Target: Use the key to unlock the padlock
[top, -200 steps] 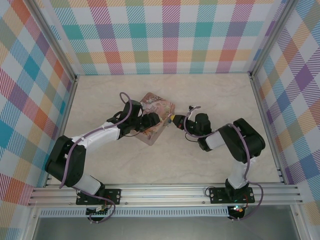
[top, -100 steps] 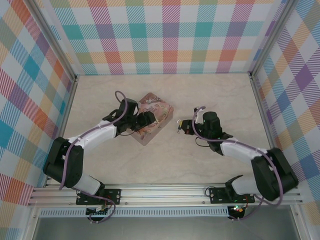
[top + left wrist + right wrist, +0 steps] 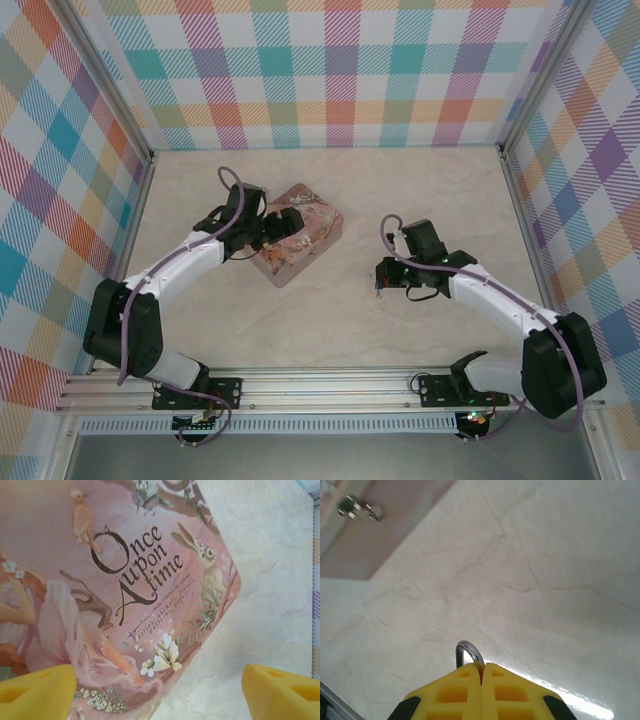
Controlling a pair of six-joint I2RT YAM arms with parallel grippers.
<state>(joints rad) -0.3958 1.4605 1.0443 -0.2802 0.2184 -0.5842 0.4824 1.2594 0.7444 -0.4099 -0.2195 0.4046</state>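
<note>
The left gripper (image 3: 285, 226) is held over the pink tin (image 3: 312, 234), which lies left of centre on the marble-patterned table (image 3: 330, 310). In the left wrist view its two yellow fingertips (image 3: 35, 692) are spread wide: one is seen above the lid, printed "Once upon a time", and the other above the bare table beyond the tin's edge. Nothing is gripped between them, and no contact with the lid can be made out; the left gripper is released.

The right gripper (image 3: 380, 281) is placed low over the table, well apart from the tin and to its right. In the right wrist view its yellow fingers (image 3: 445, 695) are pressed together with no gap left between them. A thin silver U-shaped loop, the shackle of the padlock (image 3: 469, 653), is pinched at the seam between the tips and juts out just past them. The padlock's body is hidden behind the fingers, so its colour cannot be checked there. The padlock is thus held in the clenched right gripper, above bare table.

A small metal fitting (image 3: 360, 509) is seen on the side of the tin, in the far upper left corner of the right wrist view, clear of the right gripper.
</note>
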